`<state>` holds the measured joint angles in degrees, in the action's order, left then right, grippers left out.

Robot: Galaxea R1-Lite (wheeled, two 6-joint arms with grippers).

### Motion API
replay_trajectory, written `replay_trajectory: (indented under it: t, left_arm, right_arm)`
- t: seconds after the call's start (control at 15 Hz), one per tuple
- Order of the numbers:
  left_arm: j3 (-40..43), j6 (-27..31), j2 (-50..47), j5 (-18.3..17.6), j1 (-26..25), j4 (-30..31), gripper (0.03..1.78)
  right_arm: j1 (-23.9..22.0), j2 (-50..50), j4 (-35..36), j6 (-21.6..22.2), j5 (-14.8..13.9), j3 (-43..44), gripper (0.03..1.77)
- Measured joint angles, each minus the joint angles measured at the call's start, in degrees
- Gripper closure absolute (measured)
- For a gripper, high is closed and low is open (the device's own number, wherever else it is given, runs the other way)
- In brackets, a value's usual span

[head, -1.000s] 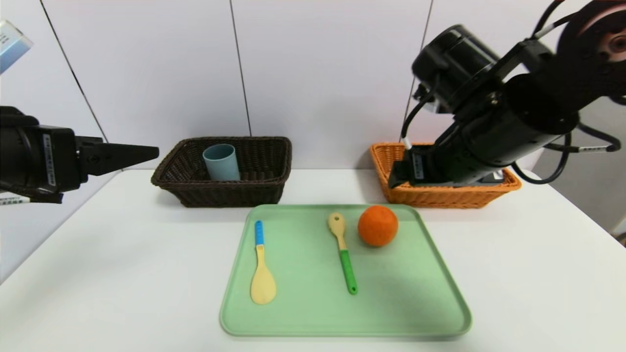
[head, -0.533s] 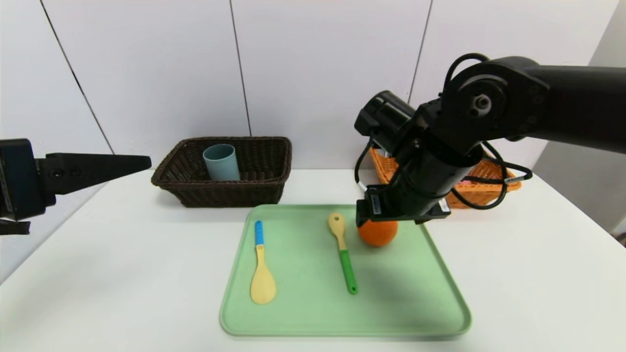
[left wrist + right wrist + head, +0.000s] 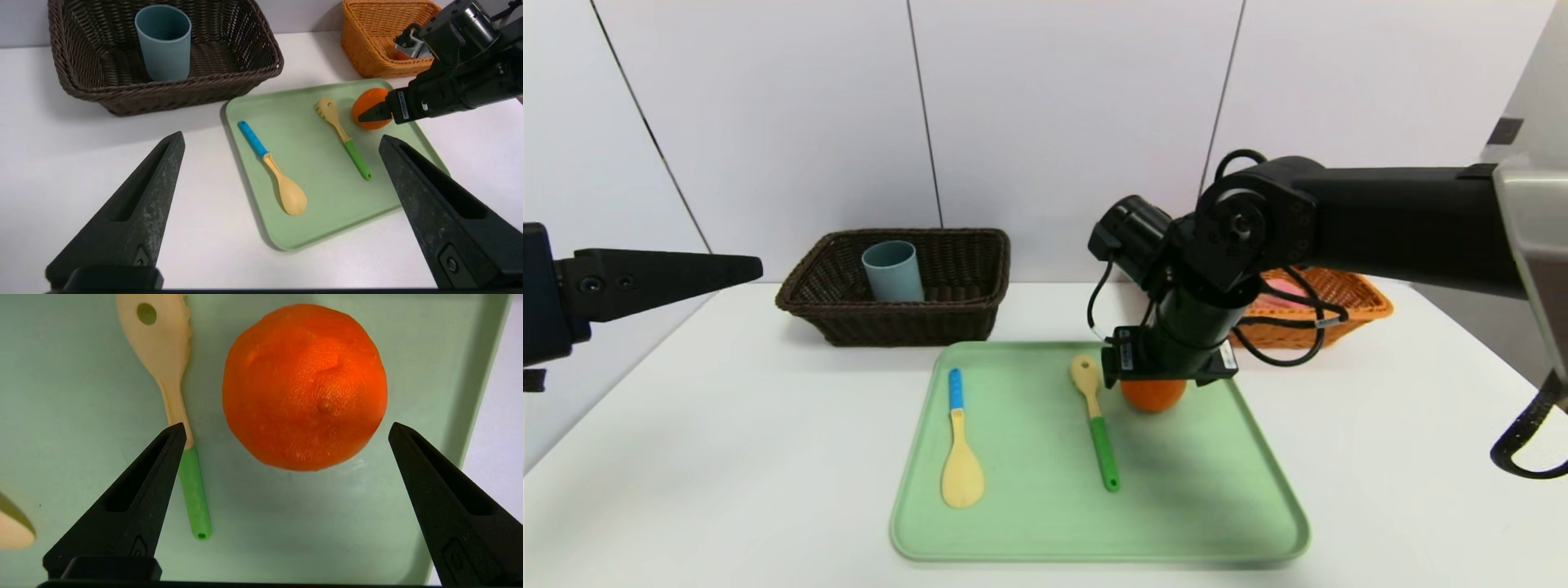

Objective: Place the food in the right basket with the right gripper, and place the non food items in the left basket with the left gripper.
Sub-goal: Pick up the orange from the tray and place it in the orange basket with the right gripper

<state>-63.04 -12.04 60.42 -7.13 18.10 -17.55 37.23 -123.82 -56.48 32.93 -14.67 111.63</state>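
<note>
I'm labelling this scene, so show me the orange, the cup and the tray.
Orange (image 3: 304, 388): right wrist view, middle of its peel.
Cup (image 3: 166, 59): left wrist view, outer side wall.
Tray (image 3: 1029, 506): head view, bare surface near the front.

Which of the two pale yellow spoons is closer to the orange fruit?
The one with the green handle; the other has a blue handle.

White wall panels (image 3: 1062, 114), dark seams.
</note>
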Motion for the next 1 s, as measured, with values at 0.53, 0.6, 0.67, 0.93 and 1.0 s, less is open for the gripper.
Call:
replay_trajectory:
  t: [0.53,0.6,0.67,0.93,1.0]
  left_arm:
    - [-1.8,-2.2,0.1,1.7,0.0,-0.2,0.12]
    - [-1.9,-2.3,0.0,1.7,0.0,-0.2,0.12]
    - [-1.8,-2.3,0.0,1.8,0.0,-0.2,0.12]
    - [-1.5,-1.6,-0.4,1.8,0.0,0.3,0.12]
    - [-1.5,-1.7,-0.5,1.6,0.0,0.8,0.12]
  right_arm:
    - [-0.8,-3.4,2.6,0.0,-1.7,0.1,0.09]
    - [-0.9,-3.5,2.6,0.0,-1.7,0.1,0.09]
    - [-1.0,-3.6,2.6,0.0,-1.6,0.1,0.09]
    - [-1.3,-3.5,2.5,0.0,-1.7,0.0,0.09]
    - [-1.3,-3.5,2.5,0.0,-1.7,0.0,0.09]
